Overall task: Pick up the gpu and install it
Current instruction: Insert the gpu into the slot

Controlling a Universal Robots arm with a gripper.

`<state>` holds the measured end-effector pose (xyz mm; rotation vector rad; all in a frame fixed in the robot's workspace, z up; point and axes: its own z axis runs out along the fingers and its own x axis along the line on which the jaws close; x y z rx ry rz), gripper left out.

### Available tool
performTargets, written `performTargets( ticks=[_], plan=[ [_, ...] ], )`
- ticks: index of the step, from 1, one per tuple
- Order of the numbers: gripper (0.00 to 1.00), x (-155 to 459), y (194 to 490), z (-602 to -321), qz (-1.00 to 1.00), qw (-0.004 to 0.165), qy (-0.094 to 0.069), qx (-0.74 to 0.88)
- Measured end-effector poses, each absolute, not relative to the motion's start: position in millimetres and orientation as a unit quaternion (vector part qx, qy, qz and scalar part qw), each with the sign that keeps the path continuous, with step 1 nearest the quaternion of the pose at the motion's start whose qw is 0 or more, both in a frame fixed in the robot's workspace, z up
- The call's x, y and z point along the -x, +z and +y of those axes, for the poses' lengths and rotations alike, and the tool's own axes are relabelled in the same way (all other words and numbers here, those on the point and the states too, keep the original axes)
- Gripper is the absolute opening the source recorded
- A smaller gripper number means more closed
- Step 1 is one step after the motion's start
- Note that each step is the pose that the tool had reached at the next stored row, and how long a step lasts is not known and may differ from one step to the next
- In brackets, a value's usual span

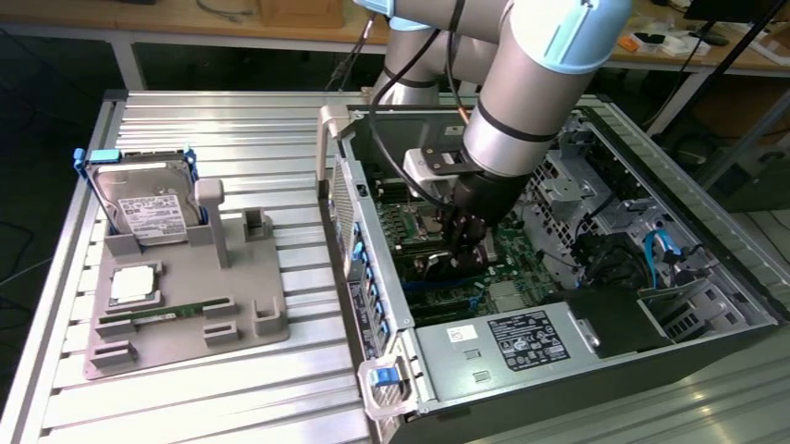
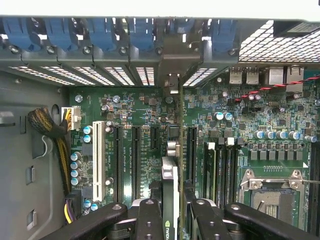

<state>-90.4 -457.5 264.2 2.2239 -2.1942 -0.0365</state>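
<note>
The gpu (image 2: 170, 172) is seen edge-on in the wrist view, a thin dark card standing upright over the green motherboard (image 2: 135, 115) between two long black slots. Its silver bracket end (image 2: 170, 60) reaches the case's rear slot panel. My gripper (image 2: 171, 214) is shut on the card, one black finger (image 2: 149, 217) on each side of it. In the exterior view the gripper (image 1: 463, 242) is low inside the open computer case (image 1: 370, 277), just above the motherboard, and the card (image 1: 435, 268) shows as a dark shape beneath it.
A grey holder (image 1: 185, 296) on the exterior view's left carries a hard drive (image 1: 146, 211) in a blue caddy, a processor (image 1: 133, 285) and a green memory stick (image 1: 166, 316). Inside the case are the power supply (image 1: 519, 338), a drive cage and cables (image 1: 654, 254).
</note>
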Motion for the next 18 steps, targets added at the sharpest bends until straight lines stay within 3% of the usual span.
performTargets(
  ticks=[18],
  plan=[
    [0.27,92.5,264.2,-457.5,-0.702,0.009,-0.012,-0.712]
  ],
)
